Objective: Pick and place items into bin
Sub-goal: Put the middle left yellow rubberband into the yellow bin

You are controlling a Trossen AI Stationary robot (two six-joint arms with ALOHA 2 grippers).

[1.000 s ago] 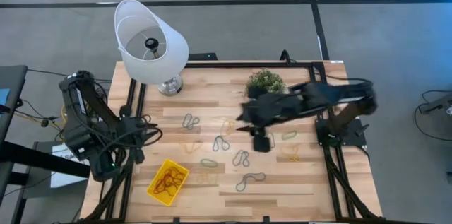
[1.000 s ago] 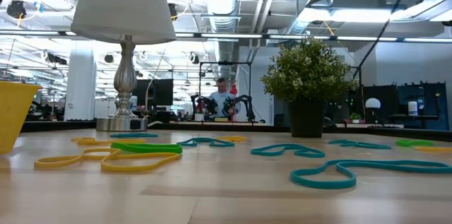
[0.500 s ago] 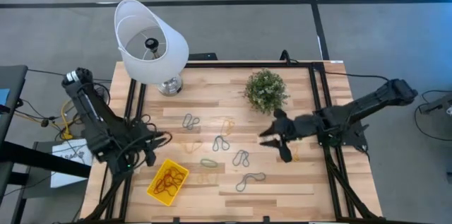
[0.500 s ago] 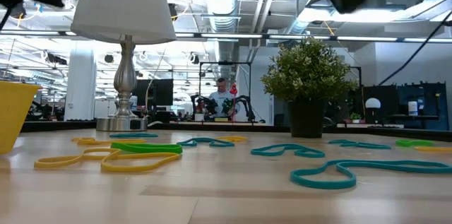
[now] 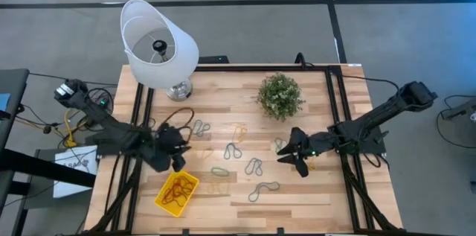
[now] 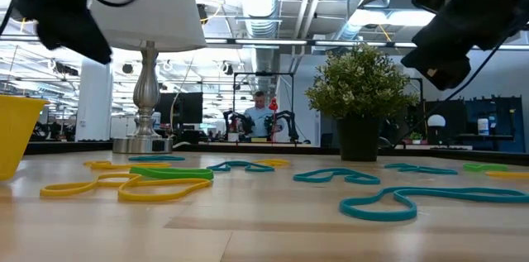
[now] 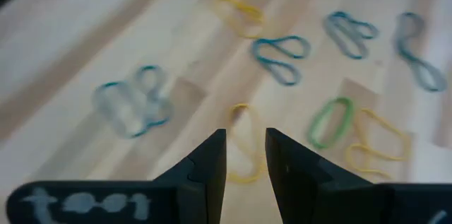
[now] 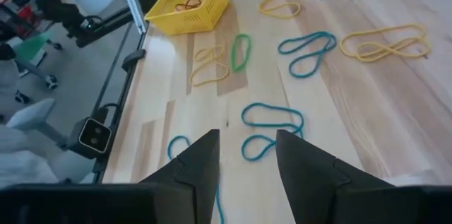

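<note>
Thin loops in teal-grey, yellow and green lie flat across the wooden table (image 5: 327,191), among them a grey one (image 5: 233,150) and a green one (image 5: 219,170). Red loops (image 5: 177,189) lie inside the yellow bin (image 5: 190,176) near the table's near-left corner. My left gripper (image 5: 175,154) is open and hovers just beyond the bin. In the left wrist view, its fingers (image 7: 245,136) stand over a yellow loop (image 7: 241,146). My right gripper (image 5: 286,152) is open and hovers right of the middle. In the right wrist view, it (image 8: 247,136) is above teal loops (image 8: 272,119).
A white lampshade (image 5: 158,42) on a metal base stands at the far-left corner. A small potted plant (image 5: 280,94) stands at the far middle, close to my right arm. Dark frame rails run along the left and right table sides. Cables (image 5: 175,117) trail by my left arm.
My left gripper has swung from the table's left edge in over the table, to just beyond the bin. My right gripper has drawn back from the middle toward the right and near edges, and has come lower in the low view. The loops have stayed put.
</note>
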